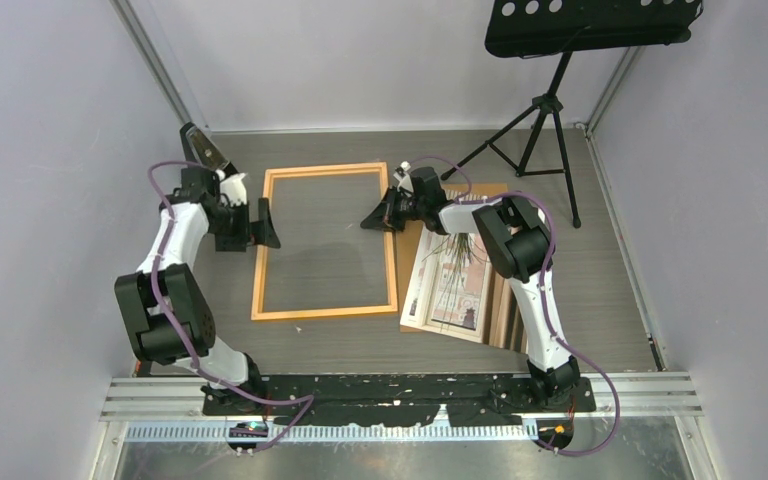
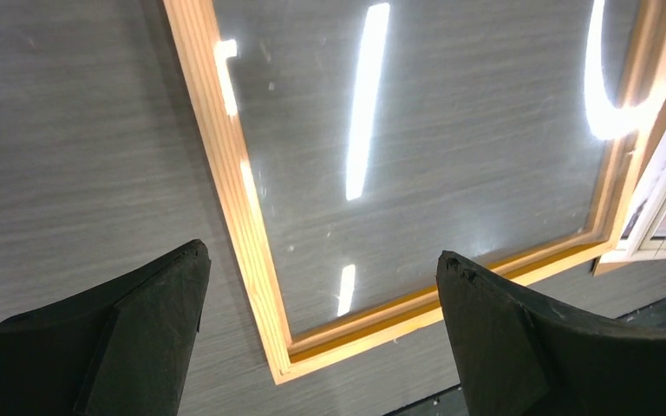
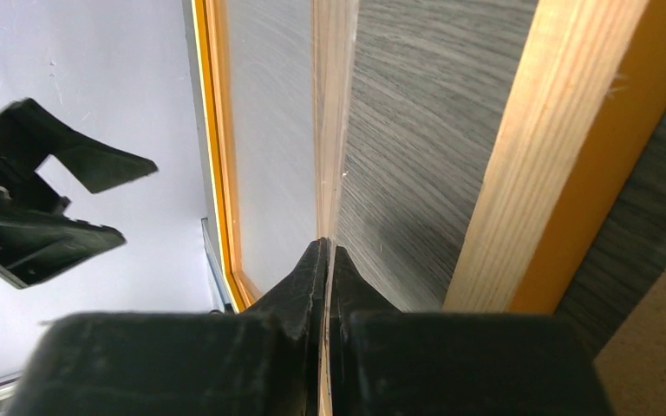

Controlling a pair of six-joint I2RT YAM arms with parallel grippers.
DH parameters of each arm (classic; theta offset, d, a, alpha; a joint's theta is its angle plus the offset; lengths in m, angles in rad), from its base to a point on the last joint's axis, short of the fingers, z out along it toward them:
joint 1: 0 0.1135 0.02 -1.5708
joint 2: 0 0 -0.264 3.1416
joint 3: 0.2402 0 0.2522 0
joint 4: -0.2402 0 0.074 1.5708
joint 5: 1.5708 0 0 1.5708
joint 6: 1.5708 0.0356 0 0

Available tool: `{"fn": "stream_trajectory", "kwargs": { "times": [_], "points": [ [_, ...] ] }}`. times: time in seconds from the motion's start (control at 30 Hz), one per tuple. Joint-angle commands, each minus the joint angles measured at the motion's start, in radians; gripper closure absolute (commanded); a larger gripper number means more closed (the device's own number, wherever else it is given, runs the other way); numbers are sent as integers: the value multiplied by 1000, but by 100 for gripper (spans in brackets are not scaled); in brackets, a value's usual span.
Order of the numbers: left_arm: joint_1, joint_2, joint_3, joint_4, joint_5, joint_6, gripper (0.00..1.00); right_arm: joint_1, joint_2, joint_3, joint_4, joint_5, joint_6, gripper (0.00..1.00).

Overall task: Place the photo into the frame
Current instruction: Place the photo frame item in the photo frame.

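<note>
Between our grippers, frame (image 1: 328, 312) lies flat; our left gripper (image 1: 265, 228) gapes wide above rail nearest it, holding nothing; our right gripper (image 1: 372, 222) pinches clear sheet (image 3: 329, 156) by its edge inside opposite rail; photo (image 1: 455, 285) lies behind right gripper, under its arm

The frame (image 1: 325, 312) lies flat mid-picture on the surface (image 1: 360, 345). My left fingers (image 1: 263, 228) are above its left rail. My right fingers (image 1: 378, 217) are at its right rail, pinching the sheet (image 3: 269, 130). Right of the frame, the photo (image 1: 457, 285) lies on a board (image 1: 488, 190), with a stand (image 1: 545, 120) behind.
</note>
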Motion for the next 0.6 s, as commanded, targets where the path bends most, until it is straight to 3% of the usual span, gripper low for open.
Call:
{"fn": "stream_trajectory", "kwargs": {
  "times": [0.0, 0.57],
  "points": [
    [-51, 1, 111, 3, 3, -37, 0, 17, -9, 22, -21, -2, -35, 94],
    [-394, 332, 394, 84, -11, -279, 0, 19, -7, 26, -30, 6, -36, 94]
  ]
}}
